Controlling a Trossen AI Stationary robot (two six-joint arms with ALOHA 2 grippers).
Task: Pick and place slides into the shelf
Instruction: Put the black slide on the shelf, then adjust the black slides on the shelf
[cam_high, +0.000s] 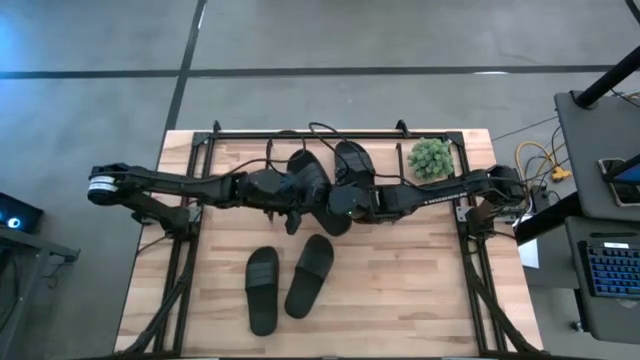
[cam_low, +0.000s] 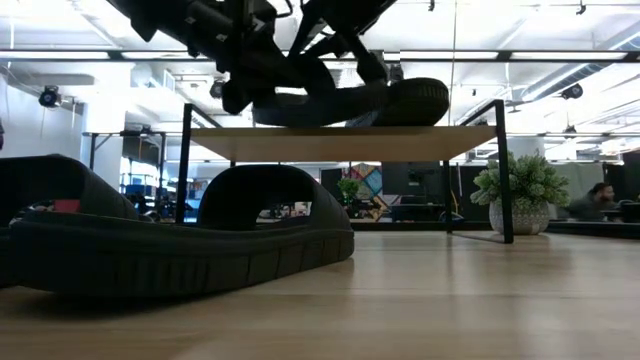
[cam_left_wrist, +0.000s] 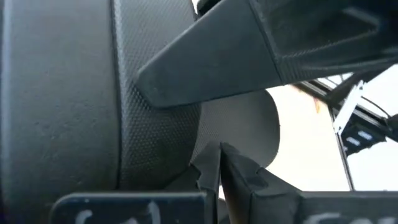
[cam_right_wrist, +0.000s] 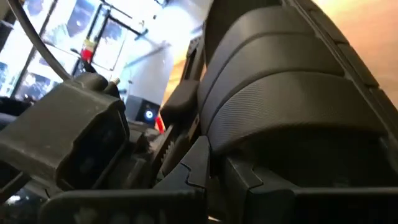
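Observation:
Two black slides lie side by side on the table's near half (cam_high: 262, 290) (cam_high: 310, 275); one fills the low view's foreground (cam_low: 170, 245). Two more slides (cam_high: 312, 178) (cam_high: 352, 162) sit up at the shelf, on its light top board (cam_low: 340, 143), seen there as dark shapes (cam_low: 400, 100). My left gripper (cam_high: 293, 220) and my right gripper (cam_high: 335, 208) meet over the table's middle, both at the left one of these slides. The arms hide most of the shelf from above. My left gripper is shut on nothing, its fingertips together against the left slide; the slide fills the wrist view beside them. Its sole appears to rest on the shelf's top board; I cannot tell whether it is lifted clear. My right gripper has its fingers (cam_right_wrist: 242, 174) closed on the wide strap (cam_right_wrist: 280, 106) of the left slide, coming from the table's right. The gripper itself hides the exact place of contact. The slide lies about level at the shelf's top board.
A small potted plant (cam_high: 430, 158) stands at the table's far right, beside the shelf's right leg (cam_low: 505, 190). Black arm mounts run along both side edges (cam_high: 185, 250) (cam_high: 480, 270). Open wood lies on the near half around the two slides.

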